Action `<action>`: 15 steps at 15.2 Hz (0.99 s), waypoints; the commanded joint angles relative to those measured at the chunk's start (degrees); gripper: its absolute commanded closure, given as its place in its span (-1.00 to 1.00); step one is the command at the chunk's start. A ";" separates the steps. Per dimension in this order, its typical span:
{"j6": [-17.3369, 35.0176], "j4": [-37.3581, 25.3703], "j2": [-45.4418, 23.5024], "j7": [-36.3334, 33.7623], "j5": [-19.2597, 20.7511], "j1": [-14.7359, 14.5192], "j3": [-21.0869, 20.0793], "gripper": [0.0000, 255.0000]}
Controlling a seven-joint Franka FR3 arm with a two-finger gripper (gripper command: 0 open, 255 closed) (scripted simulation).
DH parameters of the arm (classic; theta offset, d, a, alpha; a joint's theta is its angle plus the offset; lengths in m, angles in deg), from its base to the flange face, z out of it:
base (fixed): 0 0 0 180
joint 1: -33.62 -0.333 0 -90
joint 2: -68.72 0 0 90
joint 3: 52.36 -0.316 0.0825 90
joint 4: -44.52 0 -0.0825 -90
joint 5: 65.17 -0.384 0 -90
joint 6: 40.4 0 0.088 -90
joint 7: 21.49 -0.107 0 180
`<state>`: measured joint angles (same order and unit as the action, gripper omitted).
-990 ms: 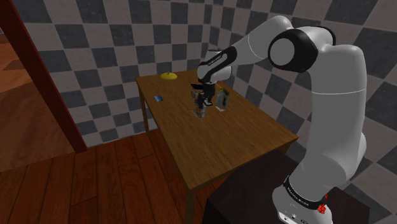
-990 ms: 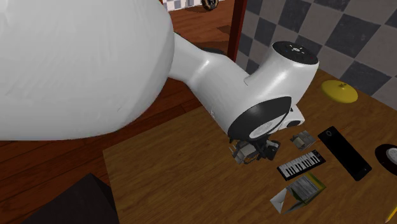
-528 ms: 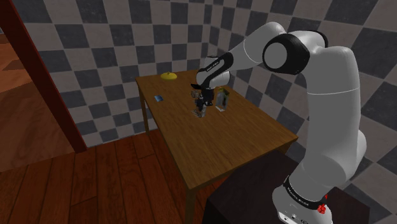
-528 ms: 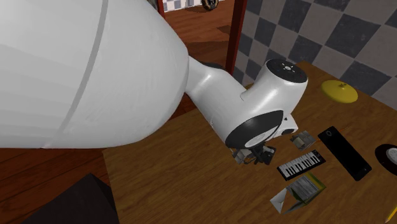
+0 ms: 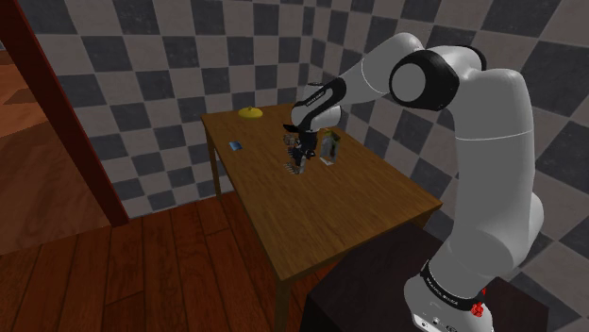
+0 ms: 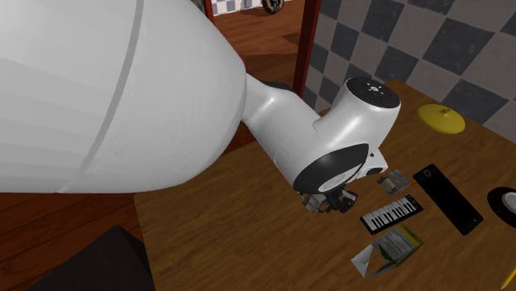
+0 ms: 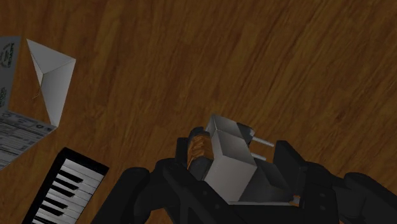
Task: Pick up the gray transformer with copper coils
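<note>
- Clamping gray transformer (image 7: 232, 162) between narrowly parted jaws, pressing on both sides, copper coil (image 7: 198, 149) showing.
- Resting on wooden counter (image 7: 191, 57), near mini piano keyboard (image 7: 63, 191).

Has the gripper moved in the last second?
Yes, slightly: in the second exterior view the gripper, shut on the transformer, has sunk lower against the keyboard; no shift in the last half second.

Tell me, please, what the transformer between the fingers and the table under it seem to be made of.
Transformer: plain matte gray body, metal or plastic, cannot tell; its ribbed orange-brown coil suggests wound copper wire. Table: brown wood, judging by the streaked grain, with a dull finish.
</note>
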<state>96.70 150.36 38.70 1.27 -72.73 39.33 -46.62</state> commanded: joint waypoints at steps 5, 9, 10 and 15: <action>-1.61 -0.04 1.51 -0.13 0.26 -0.09 0.15 1.00; -3.93 -0.44 3.44 -0.45 0.64 -0.23 0.37 1.00; -4.52 -0.57 3.90 -0.53 0.74 -0.26 0.42 1.00; -7.53 -1.40 6.10 -0.91 1.20 -0.40 0.66 1.00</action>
<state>89.87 149.11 44.23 0.47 -71.65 38.98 -46.02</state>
